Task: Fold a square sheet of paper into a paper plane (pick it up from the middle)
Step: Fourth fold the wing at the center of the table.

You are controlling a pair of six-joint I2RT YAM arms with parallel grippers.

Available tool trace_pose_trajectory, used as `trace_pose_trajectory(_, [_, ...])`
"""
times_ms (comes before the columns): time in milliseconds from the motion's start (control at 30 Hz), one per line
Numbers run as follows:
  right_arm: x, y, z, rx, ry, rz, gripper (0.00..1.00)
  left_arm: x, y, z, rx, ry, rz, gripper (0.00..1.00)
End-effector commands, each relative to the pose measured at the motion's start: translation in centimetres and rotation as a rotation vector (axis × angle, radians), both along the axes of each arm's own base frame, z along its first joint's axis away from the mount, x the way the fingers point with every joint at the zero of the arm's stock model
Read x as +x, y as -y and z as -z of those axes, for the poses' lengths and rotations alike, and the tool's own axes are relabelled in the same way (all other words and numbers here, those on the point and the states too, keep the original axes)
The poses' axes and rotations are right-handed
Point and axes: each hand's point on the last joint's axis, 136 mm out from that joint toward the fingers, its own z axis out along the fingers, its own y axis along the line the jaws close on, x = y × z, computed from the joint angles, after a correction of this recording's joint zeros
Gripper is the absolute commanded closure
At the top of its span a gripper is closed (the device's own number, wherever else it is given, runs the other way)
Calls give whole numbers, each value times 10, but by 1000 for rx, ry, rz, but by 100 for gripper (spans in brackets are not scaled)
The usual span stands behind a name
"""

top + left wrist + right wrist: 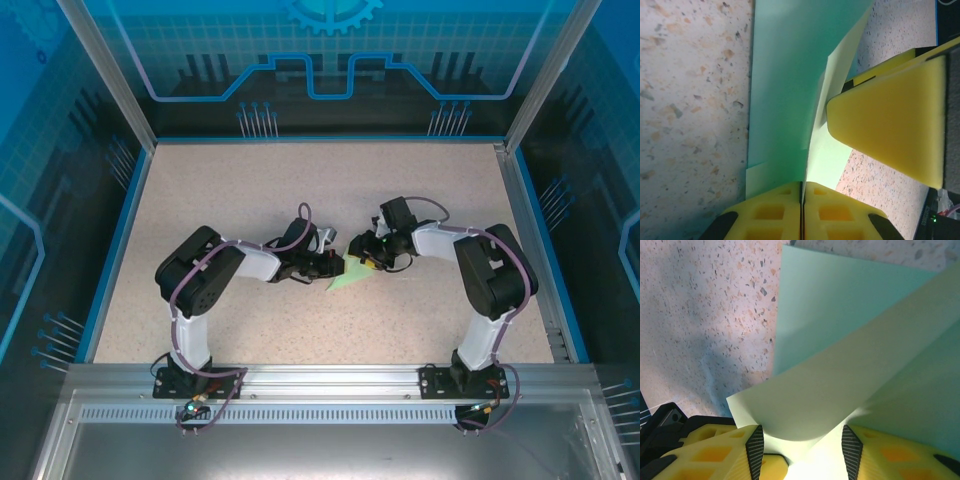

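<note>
The partly folded sheet of paper (352, 272) lies near the middle of the bench (300, 190), tip toward 8 o'clock. The left pincer (801, 186), at the sheet's 9 o'clock, is pressed together on its edge. The right pincer (802, 442), at 1 o'clock, stands spread astride a raised flap.

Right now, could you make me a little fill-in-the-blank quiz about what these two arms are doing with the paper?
1. The left gripper is ___ on the green paper.
2. The right gripper has its jaws ___, with paper curling between them.
3. Both grippers meet above a speckled ___.
Missing words: shut; open; table.
</note>
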Motion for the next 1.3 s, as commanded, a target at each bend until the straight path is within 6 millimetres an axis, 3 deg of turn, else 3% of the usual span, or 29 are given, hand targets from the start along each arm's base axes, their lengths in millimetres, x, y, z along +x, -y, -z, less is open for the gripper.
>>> trace_pose_trajectory(0, [-11,6,20,-87,-70,2,52,4,-3,8,4,-35,-20,91])
trace_pose_trajectory(167, [-16,14,33,-142,-126,36,54,3,-3,8,3,-35,-14,87])
trace_pose_trajectory(433, [-24,23,45,-213,-193,59,55,0,-5,-2,-4,-28,-10,72])
trace_pose_trajectory(700, [-30,29,51,-259,-236,68,55,-4,-39,-16,121,12,-78,60])
trace_pose_trajectory(900, [-32,32,53,-280,-258,81,55,-7,-31,-37,69,47,-74,62])
trace_pose_trajectory(1033, [-33,34,54,-293,-270,92,55,-9,-20,-47,22,73,-59,72])
trace_pose_trajectory(1267, [-35,35,55,-304,-287,82,57,-11,0,-47,-20,62,7,80])
